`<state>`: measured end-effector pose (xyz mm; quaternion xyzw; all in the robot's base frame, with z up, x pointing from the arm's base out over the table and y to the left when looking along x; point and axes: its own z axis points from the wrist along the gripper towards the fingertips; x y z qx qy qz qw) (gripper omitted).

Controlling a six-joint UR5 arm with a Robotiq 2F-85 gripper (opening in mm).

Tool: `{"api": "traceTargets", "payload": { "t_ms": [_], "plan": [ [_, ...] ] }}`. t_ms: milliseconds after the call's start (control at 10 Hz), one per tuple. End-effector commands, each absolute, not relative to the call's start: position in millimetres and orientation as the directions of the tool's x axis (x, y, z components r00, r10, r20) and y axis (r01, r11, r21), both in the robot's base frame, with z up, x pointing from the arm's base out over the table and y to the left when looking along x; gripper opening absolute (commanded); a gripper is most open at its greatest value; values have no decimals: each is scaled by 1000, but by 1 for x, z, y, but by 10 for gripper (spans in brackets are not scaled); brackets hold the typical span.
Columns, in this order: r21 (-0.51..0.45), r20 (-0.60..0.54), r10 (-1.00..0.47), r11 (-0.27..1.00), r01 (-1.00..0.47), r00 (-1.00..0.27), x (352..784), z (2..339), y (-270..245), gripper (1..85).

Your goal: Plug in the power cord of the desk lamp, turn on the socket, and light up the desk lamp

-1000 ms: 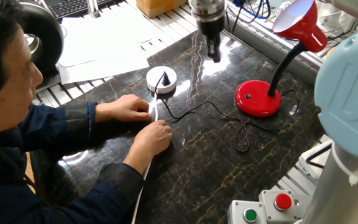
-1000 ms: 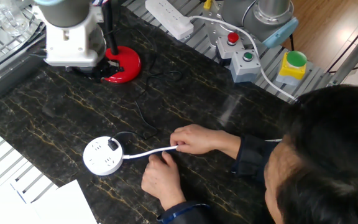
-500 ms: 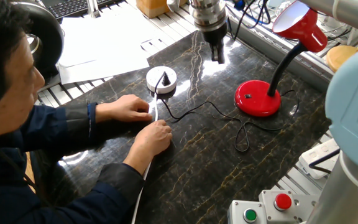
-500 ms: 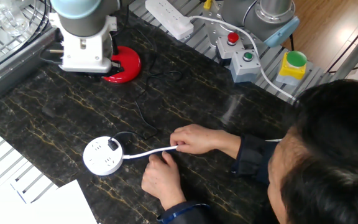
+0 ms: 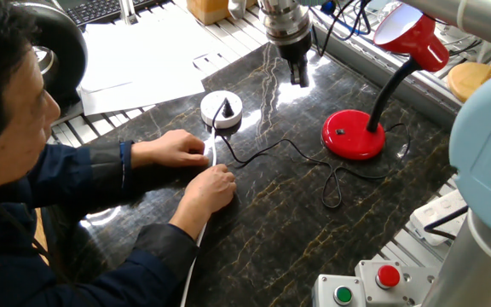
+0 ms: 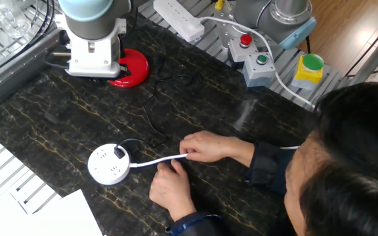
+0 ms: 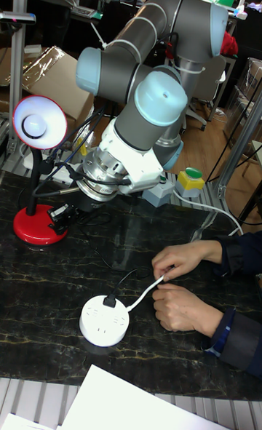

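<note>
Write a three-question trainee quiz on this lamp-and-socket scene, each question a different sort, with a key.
1. True or false: the power cord plug already sits in the round socket.
2. Multiple choice: where is the tool? A) clamped on the plug; B) above the table between the socket and the desk lamp, holding nothing; C) pressing the lamp base.
3. Fill in: the person's hands hold the socket's thick ____ cable.

Key: 1 true; 2 B; 3 white.
</note>
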<state>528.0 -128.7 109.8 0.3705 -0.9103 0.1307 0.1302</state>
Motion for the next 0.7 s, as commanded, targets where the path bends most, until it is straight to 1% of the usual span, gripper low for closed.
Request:
{"api": "traceTargets", "payload": {
  "t_ms": [0, 200, 400, 600],
  "plan": [
    [-89, 358, -640, 701, -707, -680, 516, 114, -122, 20],
    [-131, 344, -620, 712, -690, -705, 524, 114, -126, 20],
    [-124, 310, -617, 728, -674, -723, 528, 110, -118, 20],
    [-126, 332, -571, 762, -635, -751, 520, 112, -120, 20]
  ]
}}
